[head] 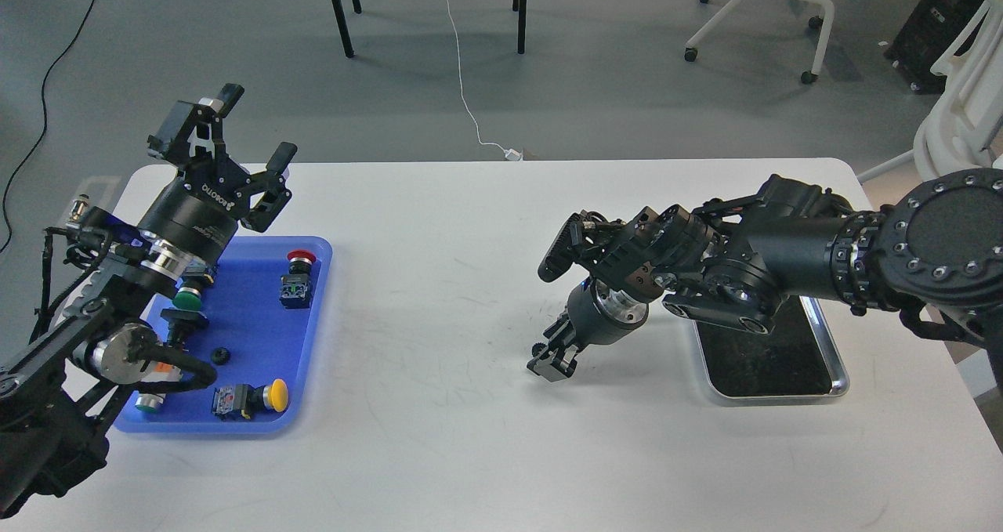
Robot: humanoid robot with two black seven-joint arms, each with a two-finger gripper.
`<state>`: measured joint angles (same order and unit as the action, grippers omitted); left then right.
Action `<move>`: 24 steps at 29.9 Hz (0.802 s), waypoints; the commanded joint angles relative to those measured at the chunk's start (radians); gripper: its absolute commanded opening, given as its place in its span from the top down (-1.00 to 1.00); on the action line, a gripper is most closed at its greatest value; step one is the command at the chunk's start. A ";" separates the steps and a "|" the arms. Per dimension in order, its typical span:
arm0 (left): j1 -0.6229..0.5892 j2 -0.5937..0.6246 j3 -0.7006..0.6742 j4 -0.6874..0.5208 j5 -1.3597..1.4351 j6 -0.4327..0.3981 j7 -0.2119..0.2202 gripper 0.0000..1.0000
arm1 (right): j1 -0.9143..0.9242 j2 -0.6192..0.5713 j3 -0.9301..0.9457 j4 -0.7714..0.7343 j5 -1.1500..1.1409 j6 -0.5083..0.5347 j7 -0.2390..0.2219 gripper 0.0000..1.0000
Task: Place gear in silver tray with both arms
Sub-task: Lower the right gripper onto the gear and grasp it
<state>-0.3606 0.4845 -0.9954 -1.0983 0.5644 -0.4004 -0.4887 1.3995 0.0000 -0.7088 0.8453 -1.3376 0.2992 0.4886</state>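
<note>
The silver tray (840, 369) lies at the right of the white table, its far half hidden under my right arm. My right gripper (551, 362) points down at the bare table left of the tray, low over the surface, fingers partly closed; a small black gear is at their tips. My left gripper (257, 124) is open and empty, raised above the far left corner of the blue tray (313, 336). A small black toothed gear-like part (221, 354) lies in the blue tray.
The blue tray also holds push buttons: a red one (300, 258), a green one (186, 298) and a yellow one (274, 395). The table's far edge runs behind both grippers. Chair legs and cables are on the floor beyond.
</note>
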 commanded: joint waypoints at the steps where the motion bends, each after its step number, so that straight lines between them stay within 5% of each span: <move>1: 0.003 -0.001 -0.003 -0.002 0.000 0.000 0.000 -0.98 | -0.001 0.000 -0.001 -0.002 0.000 0.000 0.000 0.27; 13: 0.006 -0.003 -0.003 -0.003 0.000 0.000 0.000 -0.98 | -0.001 0.000 -0.001 -0.028 0.000 0.000 0.000 0.73; 24: 0.008 -0.006 -0.003 -0.003 0.000 0.000 0.000 -0.98 | 0.120 -0.079 0.002 0.043 0.003 0.001 0.000 0.74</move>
<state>-0.3532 0.4805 -0.9990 -1.1018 0.5645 -0.4004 -0.4885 1.4715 -0.0120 -0.7073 0.8476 -1.3333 0.2991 0.4891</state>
